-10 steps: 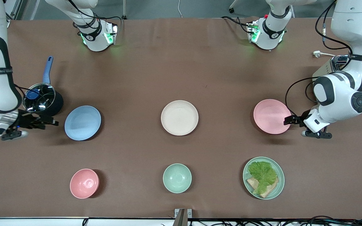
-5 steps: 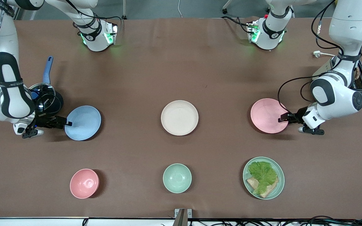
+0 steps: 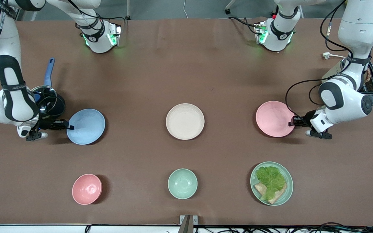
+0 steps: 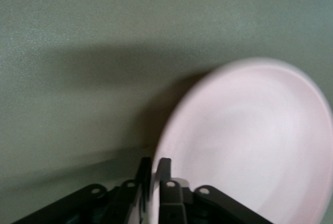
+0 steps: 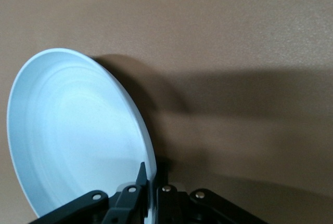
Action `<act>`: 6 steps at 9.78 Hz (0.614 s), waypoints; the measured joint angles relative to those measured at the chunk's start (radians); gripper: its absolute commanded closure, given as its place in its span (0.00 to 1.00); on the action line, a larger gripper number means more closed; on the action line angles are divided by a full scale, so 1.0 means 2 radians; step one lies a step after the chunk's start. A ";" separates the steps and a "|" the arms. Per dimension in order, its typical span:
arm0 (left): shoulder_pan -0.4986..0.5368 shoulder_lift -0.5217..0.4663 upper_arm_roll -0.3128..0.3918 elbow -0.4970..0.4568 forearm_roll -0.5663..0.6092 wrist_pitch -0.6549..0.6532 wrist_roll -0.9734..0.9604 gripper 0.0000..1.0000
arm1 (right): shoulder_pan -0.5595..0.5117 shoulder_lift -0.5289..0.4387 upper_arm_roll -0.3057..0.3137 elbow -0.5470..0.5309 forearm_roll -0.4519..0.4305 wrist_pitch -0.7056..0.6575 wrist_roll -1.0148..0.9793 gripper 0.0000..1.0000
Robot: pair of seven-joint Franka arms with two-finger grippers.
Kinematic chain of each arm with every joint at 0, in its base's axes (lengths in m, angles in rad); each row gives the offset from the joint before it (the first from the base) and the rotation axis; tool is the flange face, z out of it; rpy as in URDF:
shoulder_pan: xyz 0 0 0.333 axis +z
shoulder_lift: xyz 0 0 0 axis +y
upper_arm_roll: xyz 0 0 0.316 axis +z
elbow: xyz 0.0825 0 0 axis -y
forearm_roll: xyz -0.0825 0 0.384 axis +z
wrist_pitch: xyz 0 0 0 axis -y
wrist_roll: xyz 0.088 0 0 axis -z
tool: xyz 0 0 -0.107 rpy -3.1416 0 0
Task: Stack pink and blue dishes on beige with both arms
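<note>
no text or labels can be read.

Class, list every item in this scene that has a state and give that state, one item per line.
Left gripper: jaws shut on the pink plate's rim.
Right gripper: jaws shut on the blue plate's rim.
Pink plate: gripped, empty.
Blue plate: gripped, empty.
Beige plate: flat on the table, empty, nothing stacked on it.
Pink bowl: upright, empty.
Mint bowl: upright, empty.
Mint plate: holds lettuce and bread.
Pot: lid on.

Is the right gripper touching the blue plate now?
Touching. Right wrist view: the right gripper has its fingers closed on the blue plate rim.
</note>
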 measured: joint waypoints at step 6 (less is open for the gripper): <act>0.000 -0.070 -0.037 0.046 -0.002 -0.106 -0.034 1.00 | 0.039 -0.027 -0.070 0.146 -0.073 -0.191 0.131 0.99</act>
